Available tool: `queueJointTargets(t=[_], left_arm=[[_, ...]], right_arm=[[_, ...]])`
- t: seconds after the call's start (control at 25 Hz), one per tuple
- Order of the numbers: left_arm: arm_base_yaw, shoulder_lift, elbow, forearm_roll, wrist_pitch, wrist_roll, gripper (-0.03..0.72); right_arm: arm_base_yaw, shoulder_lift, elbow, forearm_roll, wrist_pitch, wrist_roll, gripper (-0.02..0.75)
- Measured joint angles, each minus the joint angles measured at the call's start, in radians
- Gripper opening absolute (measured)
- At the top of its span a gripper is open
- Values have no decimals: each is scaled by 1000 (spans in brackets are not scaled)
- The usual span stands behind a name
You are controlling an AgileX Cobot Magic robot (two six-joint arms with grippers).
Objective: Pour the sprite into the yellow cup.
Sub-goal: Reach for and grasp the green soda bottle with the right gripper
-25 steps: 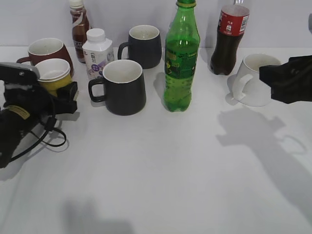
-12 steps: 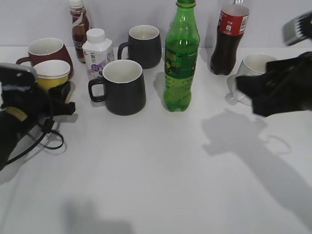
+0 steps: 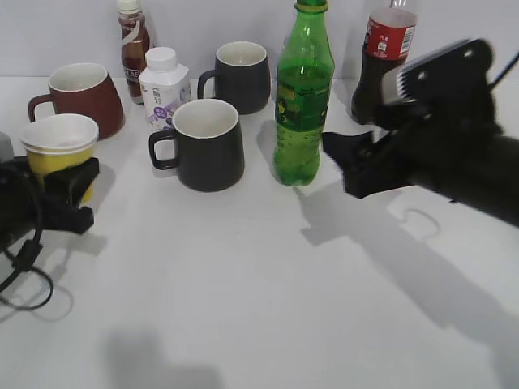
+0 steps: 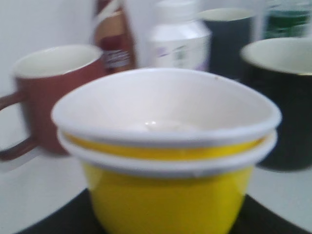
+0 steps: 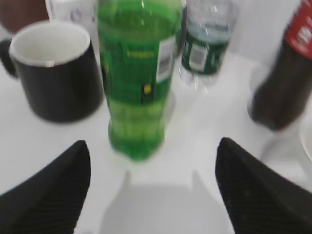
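The sprite [image 3: 302,97] is a tall green bottle standing upright at the middle back; it also shows in the right wrist view [image 5: 139,83]. My right gripper [image 3: 345,166] is open just right of the bottle's lower part, with the bottle ahead of the jaws and apart from them [image 5: 153,187]. The yellow cup [image 3: 58,150] with white rim is held up off the table at the far left. My left gripper [image 3: 69,194] is shut on its lower body. In the left wrist view the cup [image 4: 165,161] fills the frame and shows two stacked rims.
A dark red mug [image 3: 81,93] stands behind the cup. Two black mugs [image 3: 203,144] [image 3: 239,74], a white drink bottle [image 3: 162,85] and a brown bottle [image 3: 134,40] stand left of the sprite. A cola bottle [image 3: 381,61] and a small water bottle [image 5: 204,41] stand right of it.
My left gripper has drawn the yellow cup forward and left, away from the red mug. My right arm has swung left from the white mug to beside the sprite.
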Motion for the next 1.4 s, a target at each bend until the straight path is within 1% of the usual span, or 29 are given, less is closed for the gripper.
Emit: queueJointTargets(t=[0.04, 0.12, 0.24, 0.36, 0.68, 0.8, 0.92, 1.0, 1.04, 1.16, 1.2, 1.4], left_arm=[[0, -19, 10, 37, 0, 0, 334], [0, -42, 23, 112, 0, -6, 333], [0, -52, 24, 204, -1, -59, 332], [0, -52, 24, 288, 0, -78, 333], [0, -52, 24, 479, 0, -80, 330], [0, -52, 24, 545, 0, -80, 330], [0, -52, 24, 566, 0, -80, 330], [-1, -51, 24, 571, 0, -80, 330], [-3, -50, 24, 571, 0, -80, 330], [-24, -44, 10, 575, 0, -81, 330], [-34, -37, 3, 576, 0, -82, 330], [-90, 21, -64, 577, 0, -86, 330]], right_arm=[[0, 35, 0, -24, -59, 15, 605], [0, 102, -6, -55, -124, 60, 605], [0, 188, -39, -70, -172, 94, 606], [0, 278, -96, -73, -201, 102, 606], [0, 450, -260, -72, -208, 122, 606], [0, 507, -311, -72, -246, 128, 601], [0, 557, -349, -72, -286, 131, 595], [0, 581, -364, -65, -300, 131, 577], [0, 588, -365, -55, -305, 132, 547], [0, 592, -366, -27, -316, 131, 396], [0, 592, -366, -21, -317, 127, 384], [0, 588, -363, -7, -314, 55, 384]])
